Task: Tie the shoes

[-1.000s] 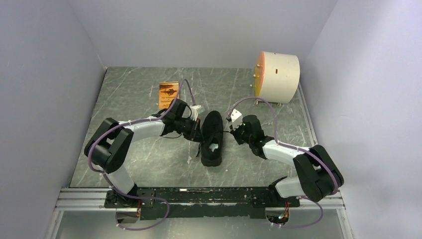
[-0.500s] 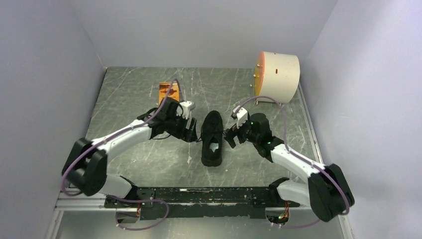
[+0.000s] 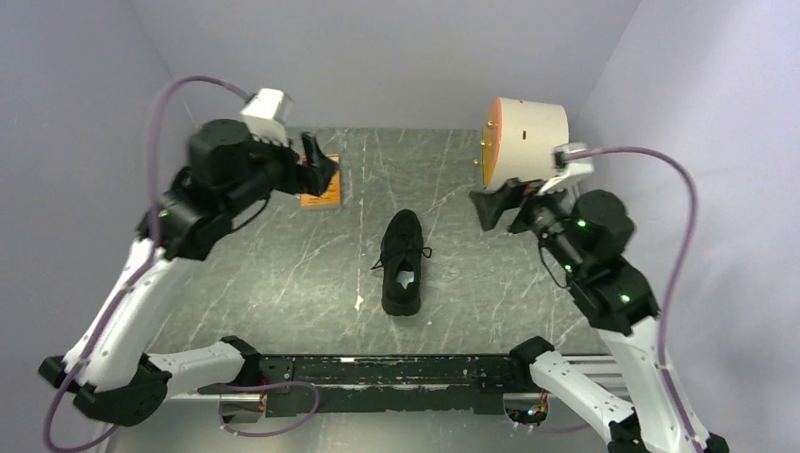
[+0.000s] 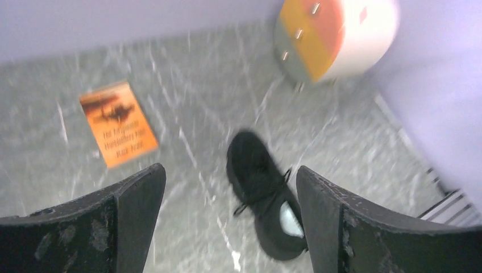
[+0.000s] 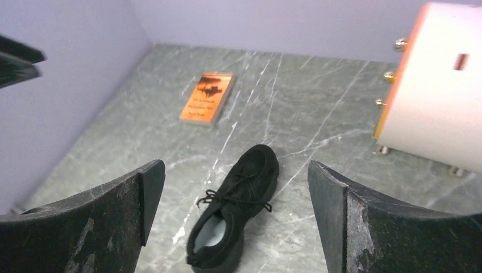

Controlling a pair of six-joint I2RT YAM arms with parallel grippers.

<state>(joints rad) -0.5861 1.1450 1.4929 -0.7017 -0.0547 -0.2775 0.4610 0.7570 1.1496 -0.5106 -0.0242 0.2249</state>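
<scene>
My left claw (image 3: 324, 168) and right claw (image 3: 494, 202) hang high, spread wide and empty. The black sneaker (image 3: 404, 260) lies mid-frame, toe toward the top. Its laces (image 5: 236, 199) look bowed, so I'd keep clear of the loops.

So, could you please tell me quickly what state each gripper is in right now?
Left gripper: open, holding nothing.
Right gripper: open, holding nothing.

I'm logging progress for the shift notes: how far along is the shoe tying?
Done, apparently: laces on the shoe look knotted, short ends either side; a full bow I cannot confirm. In hand: nothing; left hand and right hand hang open, clear of the shoe. Left: probably just a check.
</scene>
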